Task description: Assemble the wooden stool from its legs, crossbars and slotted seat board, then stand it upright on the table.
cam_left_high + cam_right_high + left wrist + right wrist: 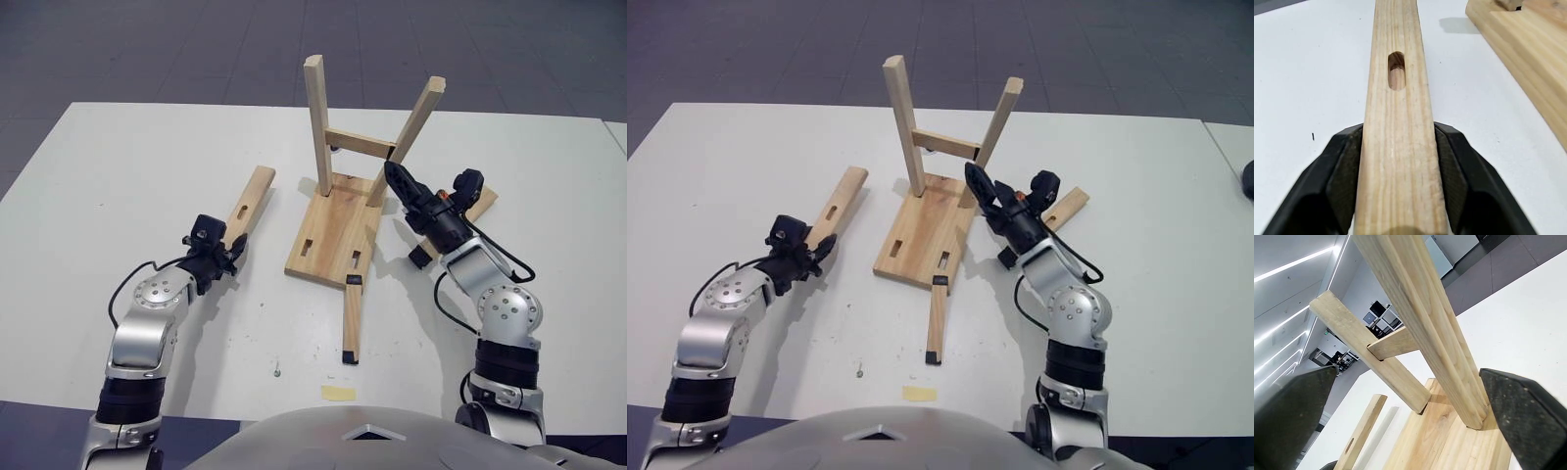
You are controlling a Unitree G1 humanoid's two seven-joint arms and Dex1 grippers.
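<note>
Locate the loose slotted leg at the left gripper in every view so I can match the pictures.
Left eye view: the loose leg lies left of the seat board, its near end in the left gripper.
Right eye view: same spot, left of the board.
Left wrist view: clamped between the fingers, slot facing up.
Right wrist view: flat on the table, beyond the upright legs.
Shared landmark: the seat board.

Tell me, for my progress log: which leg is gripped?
The leg left of the board, clamped in the left end effector; the standing legs and other lying legs aren't clamped.
</note>
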